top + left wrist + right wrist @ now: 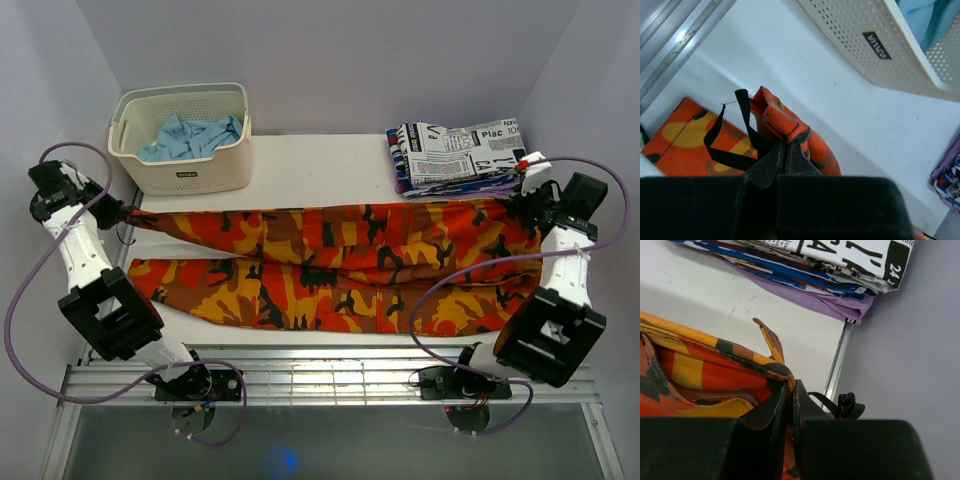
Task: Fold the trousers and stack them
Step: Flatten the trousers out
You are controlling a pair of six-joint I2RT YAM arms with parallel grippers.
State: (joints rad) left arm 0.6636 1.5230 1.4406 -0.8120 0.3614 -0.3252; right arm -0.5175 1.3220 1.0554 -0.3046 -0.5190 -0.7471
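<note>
The camouflage trousers [330,265] in orange, red, yellow and dark blotches lie stretched across the table from left to right, their two legs one behind the other. My left gripper [128,214] is shut on the far leg's left end, where a bunched fold of trousers [785,122] sticks out past the fingertips and a black strap [722,142] hangs loose. At the right end my right gripper [515,205] is shut on the trousers' edge [715,365], the hem pinched between the fingers, and a black cord toggle [847,405] dangles beside them.
A cream perforated basket [185,140] holding light blue cloth [190,135] stands at the back left, close to the left gripper. A stack of folded garments [460,152] topped by white newspaper print sits at the back right. The table's metal edge [837,365] and grey wall are just right of the right gripper.
</note>
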